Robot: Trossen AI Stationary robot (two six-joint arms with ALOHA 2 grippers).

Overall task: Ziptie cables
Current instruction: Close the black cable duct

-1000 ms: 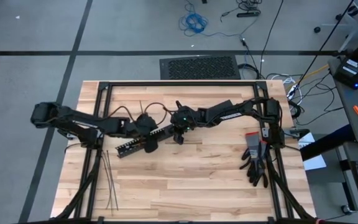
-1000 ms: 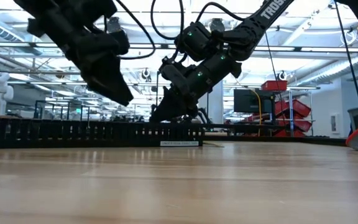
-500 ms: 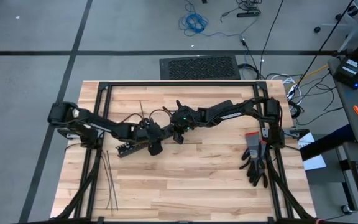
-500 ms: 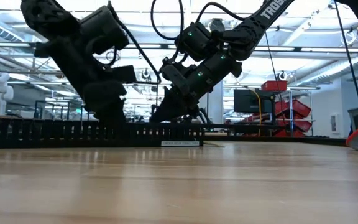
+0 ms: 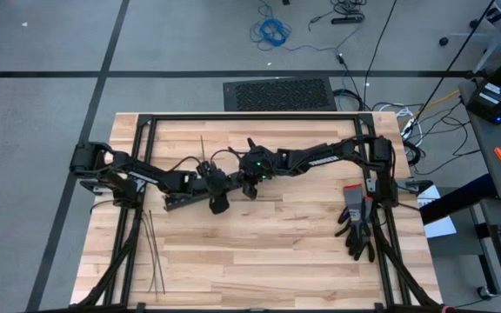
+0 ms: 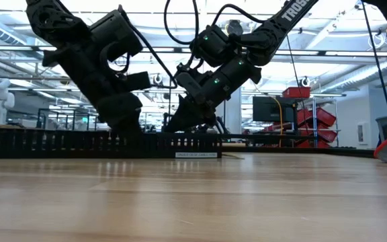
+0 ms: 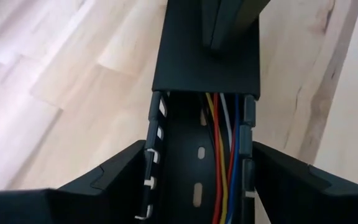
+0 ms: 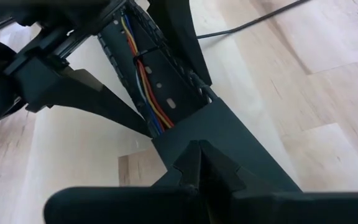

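A long black slotted duct (image 5: 181, 200) lies on the wooden table, and the cables (image 7: 221, 162) run inside it as red, orange, white and blue wires. A flat black cover (image 7: 204, 68) closes the duct's far stretch. My left gripper (image 7: 197, 155) is open, low over the duct, with one finger outside each slotted wall. I cannot tell whether those fingers touch the walls. My right gripper (image 8: 194, 152) is shut with its tips on the cover. Several zipties (image 5: 153, 252) lie flat near the table's left edge. My right gripper has its shut fingertips down on the top of the duct's cover (image 8: 191, 127), near the cover's end where the wires come out. The fingers slant down from the table's right side. The duct lies flat on the table under them.
A pair of dark gloves (image 5: 359, 222) lies by the table's right edge. A black frame (image 5: 233, 117) runs around the table. Bare wood spreads across the near half of the table.
My left gripper has come down from above the duct and a little toward the table's right, tipping more steeply. Its fingers now stand on either side of the duct. My right gripper has kept its place on the cover.
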